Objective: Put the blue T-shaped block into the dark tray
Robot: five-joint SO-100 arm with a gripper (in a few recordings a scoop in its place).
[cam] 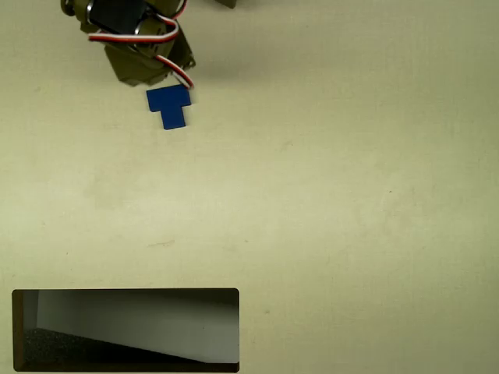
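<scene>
1. In the upper left of the overhead view: blue T-shaped block (168,106), flat on the table (351,195), stem pointing down the frame.
2. Just above it, touching or overlapping its top edge: gripper (168,74), likely poised for a grasp. Fingers hidden under the arm's body; spread or pressed together, cannot tell.
3. At lower left, well apart: dark tray (125,331), open and ready to receive.

Pale cream tabletop (351,195); faint smudges; even light
</scene>
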